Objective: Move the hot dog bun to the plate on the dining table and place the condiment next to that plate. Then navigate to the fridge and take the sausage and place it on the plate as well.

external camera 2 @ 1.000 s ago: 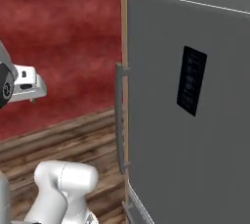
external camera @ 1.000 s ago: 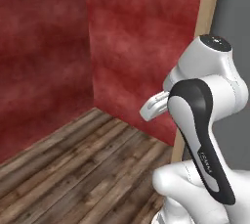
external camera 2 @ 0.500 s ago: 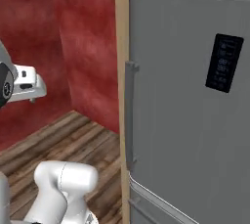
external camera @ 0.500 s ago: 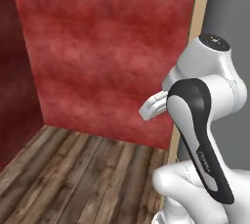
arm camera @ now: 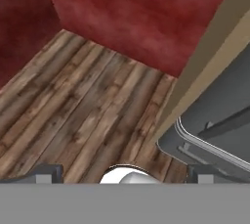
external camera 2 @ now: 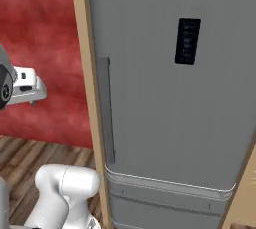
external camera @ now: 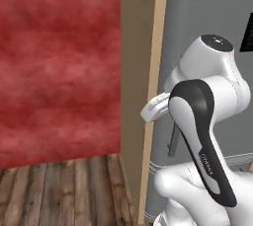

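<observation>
Fridge (external camera 2: 170, 103) is standing shut, just right of and ahead of the gripper (arm camera: 124, 175), which is hanging wide apart and empty over the floor (arm camera: 83, 110), so opening it and fetching the sausage is seemingly remaining.

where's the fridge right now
The tall grey metallic fridge fills the middle and right of the right base view, door shut, framed on its left by a tan wooden panel with the red wall beyond.
</observation>
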Tool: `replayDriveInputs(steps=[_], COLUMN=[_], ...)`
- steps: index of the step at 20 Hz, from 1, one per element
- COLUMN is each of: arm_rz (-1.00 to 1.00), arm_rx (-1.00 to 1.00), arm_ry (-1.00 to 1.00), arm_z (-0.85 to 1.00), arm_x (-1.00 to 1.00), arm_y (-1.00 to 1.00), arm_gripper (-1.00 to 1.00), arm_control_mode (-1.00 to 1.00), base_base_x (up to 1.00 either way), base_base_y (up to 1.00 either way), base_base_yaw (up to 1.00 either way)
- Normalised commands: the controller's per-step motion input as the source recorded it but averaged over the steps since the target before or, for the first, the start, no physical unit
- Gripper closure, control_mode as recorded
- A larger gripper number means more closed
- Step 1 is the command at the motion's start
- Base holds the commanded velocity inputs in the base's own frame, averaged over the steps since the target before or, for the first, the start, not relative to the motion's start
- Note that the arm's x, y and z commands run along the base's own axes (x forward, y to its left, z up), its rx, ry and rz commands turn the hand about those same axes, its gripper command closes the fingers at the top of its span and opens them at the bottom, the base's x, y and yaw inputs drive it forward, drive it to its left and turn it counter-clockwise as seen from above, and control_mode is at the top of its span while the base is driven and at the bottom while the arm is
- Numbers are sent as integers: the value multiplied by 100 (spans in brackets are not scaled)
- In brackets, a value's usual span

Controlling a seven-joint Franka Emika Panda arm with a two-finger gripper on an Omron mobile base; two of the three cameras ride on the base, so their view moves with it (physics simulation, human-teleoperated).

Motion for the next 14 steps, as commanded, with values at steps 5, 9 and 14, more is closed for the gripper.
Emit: replayDriveInputs(steps=[5, 9, 14], arm_rz=[0, 0, 0], arm_rx=[0, 0, 0], arm_ry=[0, 0, 0], arm_z=[0, 0, 0], arm_x=[0, 0, 0], arm_y=[0, 0, 0], arm_gripper=[-100, -100, -100], arm_control_mode=[100, 100, 100], base_base_x=[-33, -50, -51], base_base_y=[35, 50, 43], base_base_yaw=[-80, -77, -55])
